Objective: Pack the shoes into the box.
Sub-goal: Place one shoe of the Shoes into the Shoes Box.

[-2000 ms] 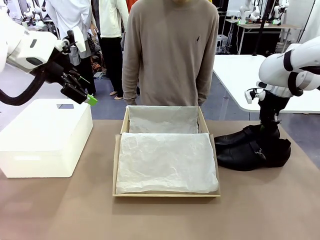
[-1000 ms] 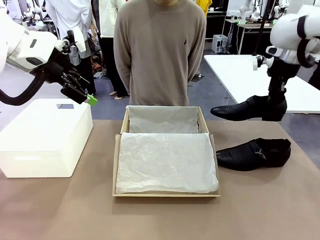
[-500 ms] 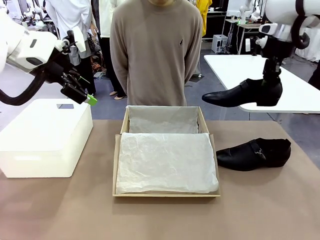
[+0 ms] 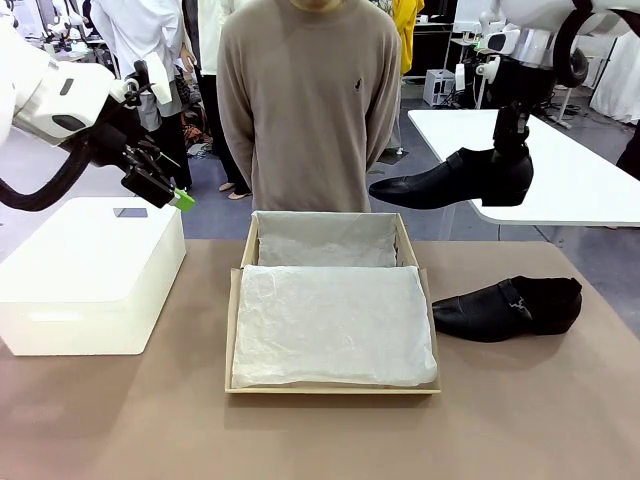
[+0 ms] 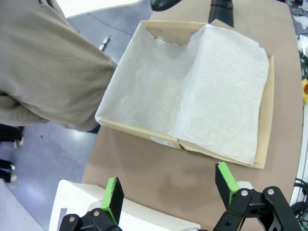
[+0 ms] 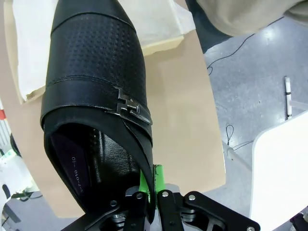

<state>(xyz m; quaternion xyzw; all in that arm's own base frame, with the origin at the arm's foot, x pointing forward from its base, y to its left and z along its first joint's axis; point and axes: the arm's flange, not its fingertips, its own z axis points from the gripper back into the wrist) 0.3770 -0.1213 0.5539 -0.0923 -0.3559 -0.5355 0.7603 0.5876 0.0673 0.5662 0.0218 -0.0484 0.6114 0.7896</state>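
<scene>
Black dress shoe (image 4: 450,182) is hanging beyond the cardboard shoebox's (image 4: 330,389) far right corner, my right gripper (image 4: 510,152) clamping its heel; I'm planning a level descent onto tissue (image 4: 330,320). Left gripper (image 4: 178,198) is gaping.

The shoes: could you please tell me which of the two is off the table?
The shoe clamped by the right gripper hangs in the air; the other shoe lies on the table, right of the box.

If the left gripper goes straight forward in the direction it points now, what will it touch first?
Probably the bare table just before the cardboard box, or that box's side wall; depth is unclear. The open left gripper hangs above the edge of the white box.
</scene>
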